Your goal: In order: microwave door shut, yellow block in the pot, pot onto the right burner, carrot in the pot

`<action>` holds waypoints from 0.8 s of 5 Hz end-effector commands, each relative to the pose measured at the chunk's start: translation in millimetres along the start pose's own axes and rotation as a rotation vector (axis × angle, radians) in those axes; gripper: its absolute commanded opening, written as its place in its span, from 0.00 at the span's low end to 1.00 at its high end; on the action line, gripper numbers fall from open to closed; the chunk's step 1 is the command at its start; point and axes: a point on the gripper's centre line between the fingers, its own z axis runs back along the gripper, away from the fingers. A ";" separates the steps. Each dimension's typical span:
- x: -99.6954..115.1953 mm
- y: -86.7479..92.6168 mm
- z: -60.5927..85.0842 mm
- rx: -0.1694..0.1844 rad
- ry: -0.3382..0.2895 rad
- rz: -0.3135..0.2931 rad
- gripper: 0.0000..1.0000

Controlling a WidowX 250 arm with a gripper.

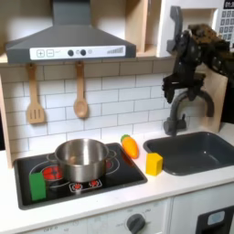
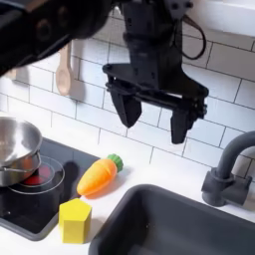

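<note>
Block (image 2: 75, 219): yellow, at the cooktop (image 2: 25, 214) edge beside the sink (image 2: 179, 224); judged light, rigid, best pinched across flat sides. Gripper (image 2: 149, 120): raised above, spread, nothing held.

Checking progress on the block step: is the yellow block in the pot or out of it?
Out. The yellow block sits on the white counter beside the sink, apart from the pot on the cooktop.

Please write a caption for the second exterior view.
Open tool above carrot and yellow block, beside pot.
</note>
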 end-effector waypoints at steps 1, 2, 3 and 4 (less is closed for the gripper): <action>12.7 3.2 -6.0 -0.003 0.001 0.024 1.00; 18.4 6.0 -8.3 -0.002 0.007 0.043 1.00; 23.7 8.6 -13.6 0.001 0.008 0.060 1.00; 26.7 11.2 -16.1 0.003 0.014 0.069 1.00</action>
